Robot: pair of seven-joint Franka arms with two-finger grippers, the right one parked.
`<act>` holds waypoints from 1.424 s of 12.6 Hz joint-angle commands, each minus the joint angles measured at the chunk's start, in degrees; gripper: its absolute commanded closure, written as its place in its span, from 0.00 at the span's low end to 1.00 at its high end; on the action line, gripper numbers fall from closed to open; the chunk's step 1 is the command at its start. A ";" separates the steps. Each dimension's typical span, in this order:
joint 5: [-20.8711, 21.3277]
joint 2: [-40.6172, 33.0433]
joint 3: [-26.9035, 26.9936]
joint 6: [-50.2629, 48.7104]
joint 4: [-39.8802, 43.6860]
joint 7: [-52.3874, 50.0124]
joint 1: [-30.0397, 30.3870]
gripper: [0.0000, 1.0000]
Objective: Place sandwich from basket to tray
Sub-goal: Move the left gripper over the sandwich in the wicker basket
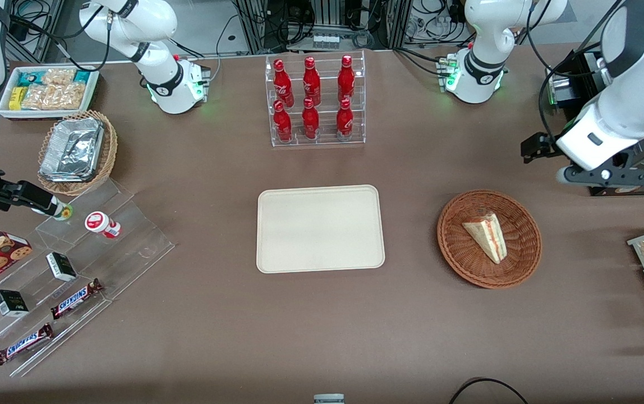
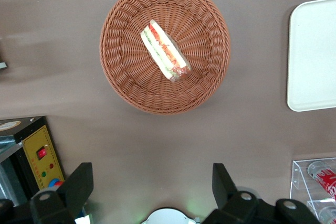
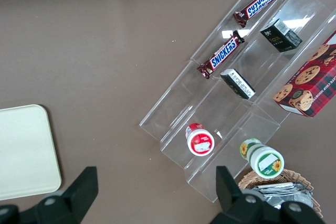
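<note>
Sandwich [image 1: 487, 237] lies flat in the middle of the round reddish-brown wicker basket [image 1: 456, 247], a pale triangular wedge with its red, orange and green filling edge showing along one long side; nothing touches it. That basket sits on the brown table [image 1: 198, 336] toward the working arm's end, well apart from the cream tray [image 1: 320, 228], which lies bare at the table's middle with bare table between the two. In the left wrist view the sandwich [image 2: 164, 51] shows its layered edge clearly inside the basket [image 2: 121, 72], and a corner of the tray [image 2: 312, 56] appears off to the side.

The left arm's gripper [image 2: 152, 187] hangs high above the table, not over the basket but above bare table just beside it, on the side farther from the front camera. Its two dark fingers [image 2: 79, 184] are spread wide apart with nothing between them. In the front view the gripper [image 1: 602, 175] shows above the basket's end of the table, the arm behind it partly cut by the picture's edge.

Farther from the front camera than the tray stands a clear rack of red bottles [image 1: 313, 98]. Toward the parked arm's end sit a tan wicker basket holding foil containers [image 1: 72, 148], a white tray of snack packets [image 1: 50, 90], and a clear stepped display [image 1: 131, 241] with Snickers bars [image 1: 75, 297], small dark boxes and a red-lidded cup [image 1: 100, 223]
</note>
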 commanded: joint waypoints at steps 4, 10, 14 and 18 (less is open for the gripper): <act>-1.06 -0.81 0.44 10.45 -9.54 0.92 0.05 0.00; -0.79 0.59 0.53 24.50 -18.15 0.57 0.05 0.00; -0.88 1.91 0.53 33.56 -23.17 -1.09 0.05 0.00; -0.79 4.02 0.44 38.94 -24.67 -8.82 0.05 0.00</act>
